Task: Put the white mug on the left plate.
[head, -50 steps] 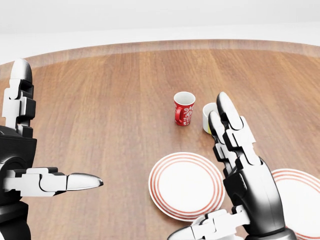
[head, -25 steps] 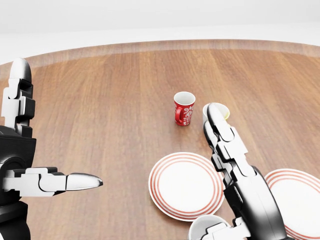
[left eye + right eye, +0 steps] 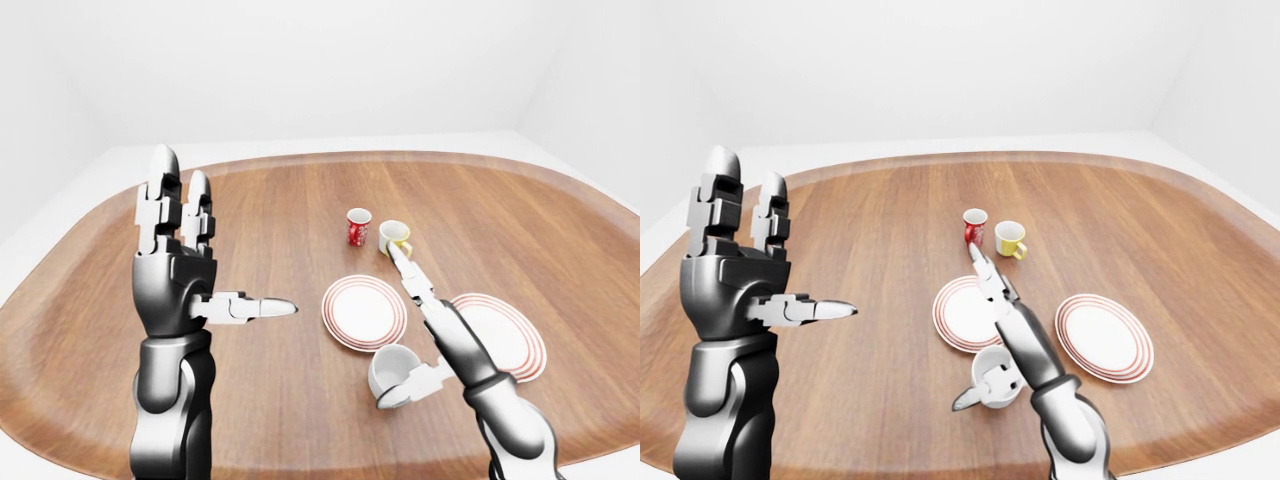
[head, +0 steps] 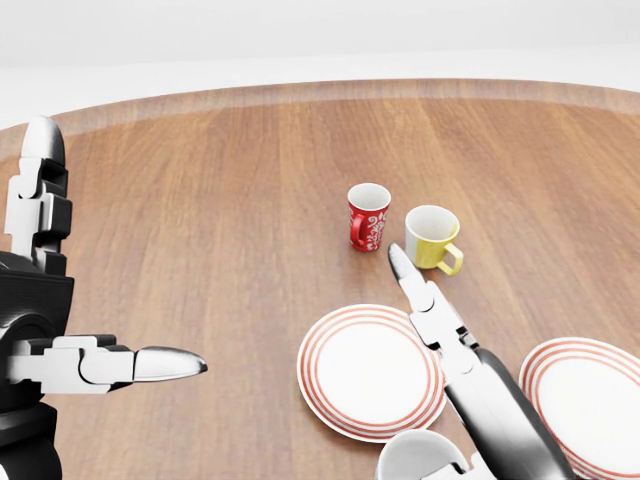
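glossy white mug (image 3: 392,368), matt wooden table (image 3: 280,240), glossy plates (image 3: 364,312).

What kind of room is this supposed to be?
Probably a bare simulated dining setting: a big rounded wooden table set with two red-ringed plates, a red mug and a yellow mug, enclosed by blank white walls.

Bright, even, diffuse lighting; shadows on the table (image 3: 260,230) are faint. Renders are sharp, without glare or blur.

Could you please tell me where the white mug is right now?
In the left-eye view the white mug sits on the table just below the left plate, beside the right hand, whose open fingers reach up toward the yellow mug.
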`<state>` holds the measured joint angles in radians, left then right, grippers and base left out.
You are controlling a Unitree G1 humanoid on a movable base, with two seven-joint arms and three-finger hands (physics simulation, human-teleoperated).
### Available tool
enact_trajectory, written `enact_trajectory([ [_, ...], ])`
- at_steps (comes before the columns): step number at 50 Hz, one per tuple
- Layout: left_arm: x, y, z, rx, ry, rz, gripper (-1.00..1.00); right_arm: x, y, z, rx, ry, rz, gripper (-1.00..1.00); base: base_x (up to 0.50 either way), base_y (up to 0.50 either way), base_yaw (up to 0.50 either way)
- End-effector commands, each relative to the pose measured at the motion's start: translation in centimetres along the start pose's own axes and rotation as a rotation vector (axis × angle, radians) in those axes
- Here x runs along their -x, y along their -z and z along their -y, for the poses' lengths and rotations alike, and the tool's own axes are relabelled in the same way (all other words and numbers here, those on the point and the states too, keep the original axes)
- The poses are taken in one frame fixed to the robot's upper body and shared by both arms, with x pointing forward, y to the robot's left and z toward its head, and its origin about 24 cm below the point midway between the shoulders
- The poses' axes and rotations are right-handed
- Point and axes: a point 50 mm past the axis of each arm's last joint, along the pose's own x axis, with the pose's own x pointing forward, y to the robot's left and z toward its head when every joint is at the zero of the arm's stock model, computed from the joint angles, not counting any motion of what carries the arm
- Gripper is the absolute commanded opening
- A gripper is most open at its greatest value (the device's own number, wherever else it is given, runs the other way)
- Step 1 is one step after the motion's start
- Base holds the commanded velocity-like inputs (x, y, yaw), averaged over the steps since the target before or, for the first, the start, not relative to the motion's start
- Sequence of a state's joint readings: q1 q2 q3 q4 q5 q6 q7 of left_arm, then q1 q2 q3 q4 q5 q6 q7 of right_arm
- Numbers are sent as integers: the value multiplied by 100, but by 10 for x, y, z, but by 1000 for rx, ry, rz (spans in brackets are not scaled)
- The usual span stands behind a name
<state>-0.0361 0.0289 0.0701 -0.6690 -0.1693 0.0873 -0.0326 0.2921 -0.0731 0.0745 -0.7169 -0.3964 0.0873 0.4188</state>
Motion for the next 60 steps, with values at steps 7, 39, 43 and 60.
enact_trajectory([
  [7, 0, 0, 0, 1, 2, 1, 100, 5, 8, -4, 123, -83, -97, 100, 0, 0, 0],
  [39, 1, -2, 1, 4, 3, 8, 100, 2, 13, -9, 289, -167, -190, 100, 0, 0, 0],
  [43, 2, -2, 1, 4, 4, 5, 100, -2, 18, -12, 293, -178, -201, 100, 0, 0, 0],
  [60, 1, -3, 1, 7, 3, 9, 100, -4, 37, -18, 309, -225, -280, 100, 0, 0, 0],
])
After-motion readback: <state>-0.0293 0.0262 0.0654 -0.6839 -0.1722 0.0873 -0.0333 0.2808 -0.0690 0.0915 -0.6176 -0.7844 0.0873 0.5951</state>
